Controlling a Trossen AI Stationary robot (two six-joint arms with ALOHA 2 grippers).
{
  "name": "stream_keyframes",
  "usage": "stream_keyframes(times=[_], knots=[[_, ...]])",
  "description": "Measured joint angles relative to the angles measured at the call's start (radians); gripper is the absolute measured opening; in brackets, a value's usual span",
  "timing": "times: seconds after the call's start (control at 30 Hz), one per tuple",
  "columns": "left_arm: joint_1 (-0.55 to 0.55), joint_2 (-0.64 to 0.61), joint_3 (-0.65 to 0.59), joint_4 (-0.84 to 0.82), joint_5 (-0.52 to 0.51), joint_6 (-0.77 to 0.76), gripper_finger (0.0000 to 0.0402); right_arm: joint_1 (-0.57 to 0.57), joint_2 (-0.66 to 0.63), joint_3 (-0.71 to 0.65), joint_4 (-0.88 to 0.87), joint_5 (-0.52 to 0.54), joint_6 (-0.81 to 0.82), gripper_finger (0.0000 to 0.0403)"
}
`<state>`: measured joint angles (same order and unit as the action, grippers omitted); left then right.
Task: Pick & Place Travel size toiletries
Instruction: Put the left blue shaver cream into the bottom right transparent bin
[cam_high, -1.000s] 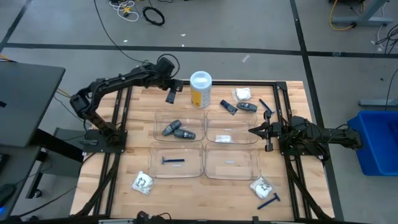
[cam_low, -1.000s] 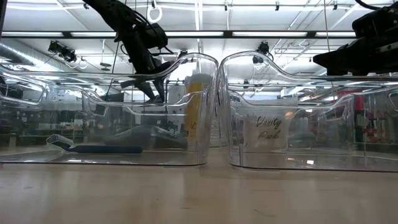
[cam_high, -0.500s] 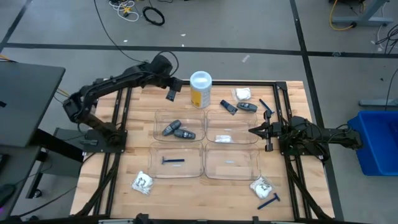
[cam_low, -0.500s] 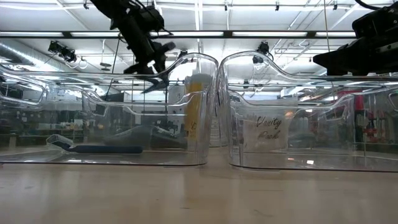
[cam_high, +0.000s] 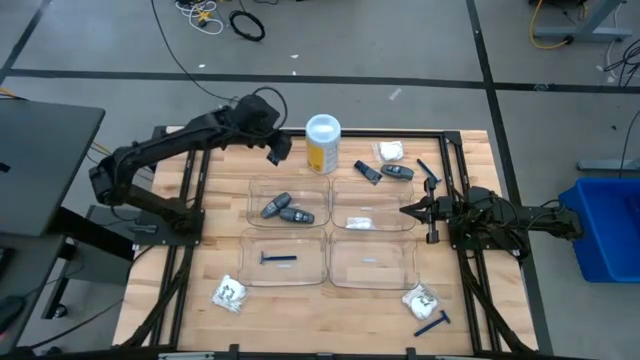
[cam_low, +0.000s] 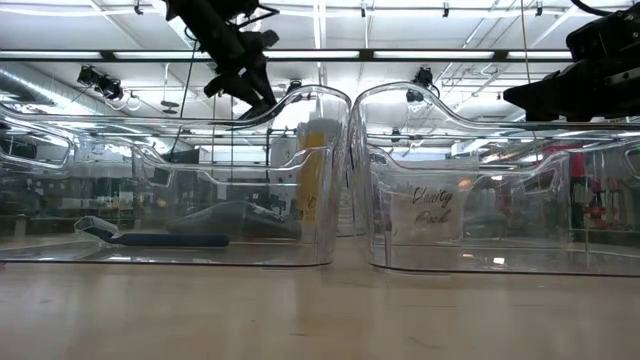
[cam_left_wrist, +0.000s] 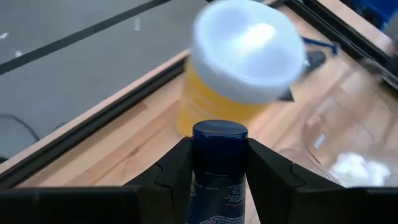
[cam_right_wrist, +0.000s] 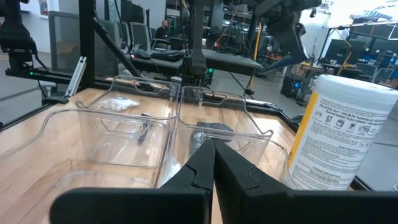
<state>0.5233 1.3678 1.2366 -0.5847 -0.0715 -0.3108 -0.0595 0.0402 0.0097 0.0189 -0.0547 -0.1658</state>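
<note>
The left gripper (cam_left_wrist: 217, 163) hangs in the air above the far edge of the worktop (cam_high: 215, 215), just beside the yellow canister (cam_high: 322, 145). Its jaws are partly closed on a dark blue tube (cam_left_wrist: 217, 168), cap outward.

The right gripper (cam_high: 406, 210) waits raised at the right side of the trays, jaws closed and empty.

Sorting looks about a third done. The far-left tray (cam_high: 252, 200) holds two grey sticks (cam_high: 283, 209). The near-left tray (cam_high: 250, 260) holds one razor (cam_high: 278, 258). The far-right tray (cam_high: 340, 205) holds a white packet (cam_high: 360, 222). The near-right tray (cam_high: 405, 262) holds nothing that can be made out clearly.

Still loose on the worktop are a dark tube (cam_high: 367, 171), a grey stick (cam_high: 397, 172), a packet (cam_high: 389, 151) and a razor (cam_high: 427, 170) at the far right. A packet (cam_high: 230, 294) lies at the near left. A packet (cam_high: 420, 299) and a razor (cam_high: 432, 323) lie at the near right.

The carried tube probably belongs in the far-left tray, close to where it hangs.
</note>
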Motion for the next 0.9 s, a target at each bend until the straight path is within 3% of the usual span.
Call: stream_keyframes(times=[0.9], knots=[[-0.333,0.0,0.0,0.07,-0.014,0.05,0.0139,0.0,0.0,0.0,0.0,0.0,0.0,0.0012]])
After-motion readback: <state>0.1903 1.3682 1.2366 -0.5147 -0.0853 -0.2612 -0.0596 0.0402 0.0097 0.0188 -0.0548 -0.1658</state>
